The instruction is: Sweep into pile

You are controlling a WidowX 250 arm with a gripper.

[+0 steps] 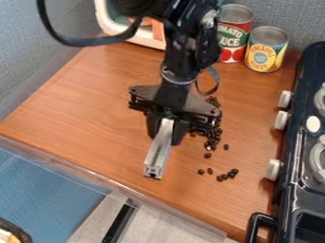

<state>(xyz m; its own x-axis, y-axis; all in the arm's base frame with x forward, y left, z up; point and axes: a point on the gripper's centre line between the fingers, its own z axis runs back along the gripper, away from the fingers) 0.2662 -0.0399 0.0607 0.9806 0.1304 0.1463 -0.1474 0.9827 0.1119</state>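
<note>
Looking maybe half done here, tbh. Seeing a decent bunch of beans [215,133] crowding together on the bench [95,99], but calling it more of a ragged strip than a proper pile. Running from up behind the hand [167,132] down past its right side in the view, and partly hiding behind its black side plate, so not managing a full count.

Also spotting some strays: one sitting just right of the strip's lower end, one just below it, then a pair and a little cluster [227,175] lying farther down. Probably needing to bring those in and squash the strip into something rounder, so guessing at a few more strokes.

As for the hand, closing narrow around a silver bar [158,149], gripping it near the top and pointing the free end down and a bit left. Likely using that as the sweeper.

Position-wise, having the main lot right beside the hand, on the stove [289,190] side, and the pair and cluster lying lower, to the right of the bar. Not making out any contact between bar and strays, just seeing a gap there.
</note>
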